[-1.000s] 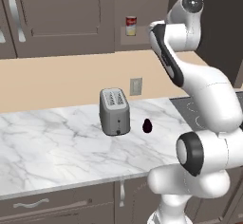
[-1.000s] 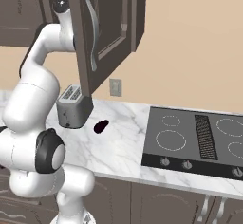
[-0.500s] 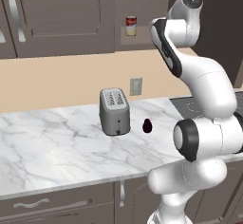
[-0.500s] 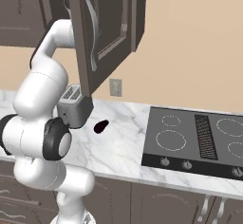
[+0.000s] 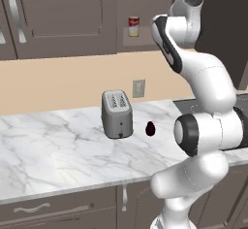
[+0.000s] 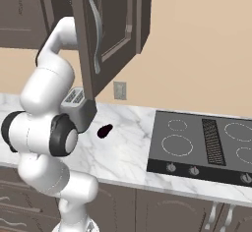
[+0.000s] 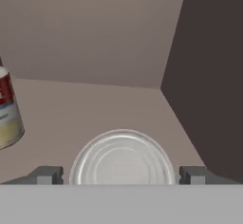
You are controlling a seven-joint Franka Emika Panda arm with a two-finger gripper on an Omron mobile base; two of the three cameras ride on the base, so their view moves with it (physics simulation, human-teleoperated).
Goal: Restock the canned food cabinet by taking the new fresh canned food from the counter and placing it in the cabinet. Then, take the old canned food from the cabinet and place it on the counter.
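My gripper [image 7: 119, 174] is inside the cabinet [image 7: 95, 109], just above its flat shelf board. It is open, and the fingertips [image 7: 47, 174] stand a little off each side of a can with a plain silver lid [image 7: 122, 157] that rests on the board. A second can with a red, white and yellow label [image 7: 7, 111] stands further left on the same shelf, and it also appears as the labelled can [image 5: 133, 26] in the open cabinet [image 5: 143, 5]. The white arm [image 5: 179, 34] reaches up into that compartment from the right. The counter [image 5: 48, 150] lies below.
A silver toaster [image 5: 116, 114] and a small dark rounded object [image 5: 150, 128] sit on the counter. An open cabinet door [image 6: 98, 39] hangs in front of the arm. A black cooktop [image 6: 206, 142] lies to the right. The cabinet's dark side wall [image 7: 209, 76] is close on the gripper's right.
The arm's lower links have swung slightly left and upward. The labelled can, toaster and dark object have not moved.
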